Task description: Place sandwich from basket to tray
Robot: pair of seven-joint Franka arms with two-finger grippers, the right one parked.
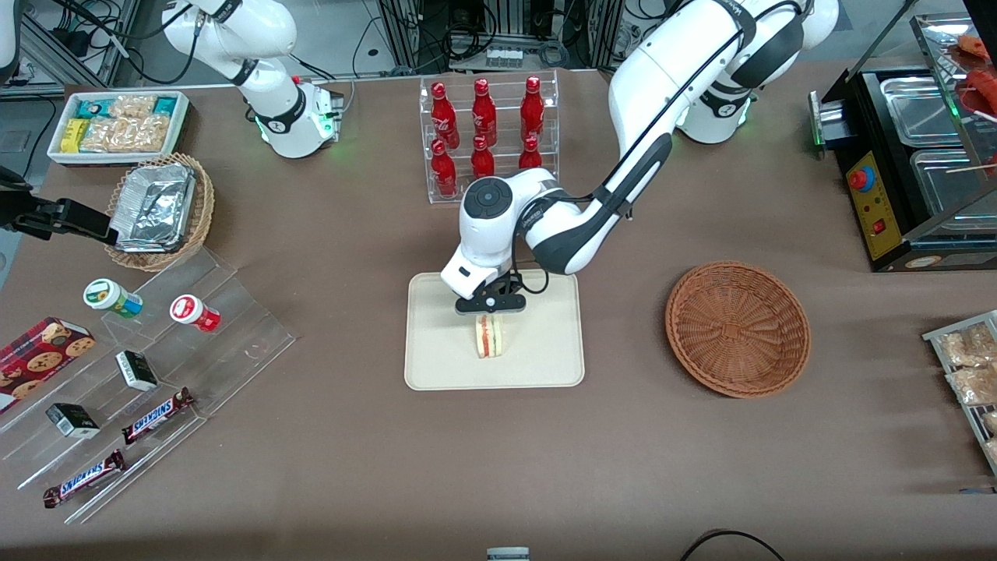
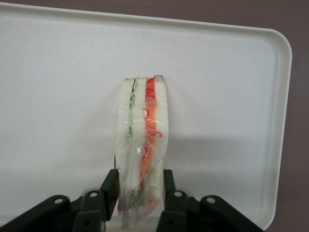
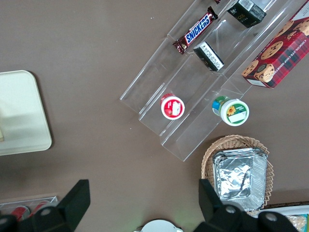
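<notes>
The sandwich [image 1: 491,336] stands on edge on the cream tray [image 1: 436,366], near its middle, with the red and green filling facing the front camera. My left gripper [image 1: 491,305] is directly above it, shut on the sandwich's upper end. In the left wrist view the plastic-wrapped sandwich [image 2: 142,121] runs between the two black fingers [image 2: 111,188], which press its sides, over the bare tray [image 2: 231,72]. The reddish-brown basket [image 1: 738,327] lies on the table toward the working arm's end, with nothing in it.
A clear rack of red bottles [image 1: 487,136] stands farther from the front camera than the tray. Toward the parked arm's end are a clear stepped display with snacks [image 1: 148,366], a foil-filled wicker basket [image 1: 160,210] and a white snack bin [image 1: 117,125]. A black appliance [image 1: 911,164] sits near the working arm's end.
</notes>
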